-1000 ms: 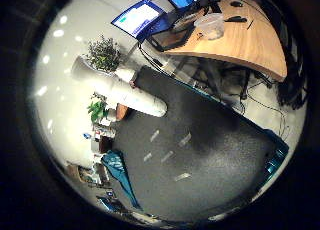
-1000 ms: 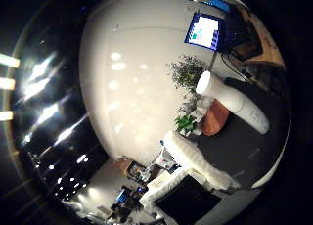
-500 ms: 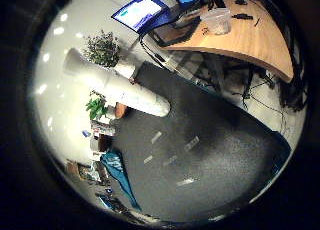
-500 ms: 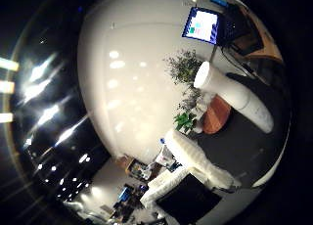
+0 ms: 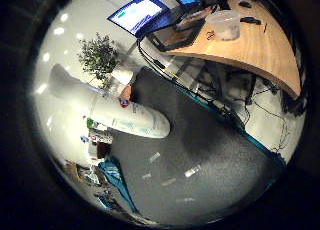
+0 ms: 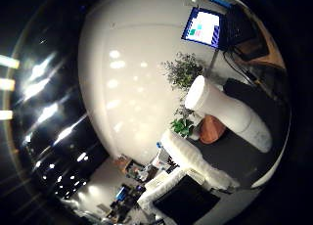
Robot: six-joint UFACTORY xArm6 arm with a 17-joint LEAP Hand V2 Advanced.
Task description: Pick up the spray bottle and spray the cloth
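A white spray bottle (image 5: 125,117) with a small printed label stands on the dark table in front of my palm, its round body standing out against the room behind. Its flat end (image 6: 201,90) shows in the thumb side view. A white ribbed finger (image 6: 195,159) of my right hand (image 6: 188,186) runs alongside the bottle, with a black part of the hand below it. The bottle shifts and grows in view as the hand nears it; the hand is not yet shut on it. A teal cloth shows in the little finger side view.
A curved wooden table (image 5: 260,45) carries a clear plastic tub (image 5: 225,25) and a laptop (image 5: 180,32), with lit screens (image 5: 137,12) behind. A dark grey tabletop (image 5: 210,155) with pale light reflections spreads below. Potted plants (image 6: 183,73) stand by a white wall.
The whole picture has shifted: the wooden table and dark tabletop slid across the view, so the camera moved. The bottle is now nearer the palm and looks slightly larger.
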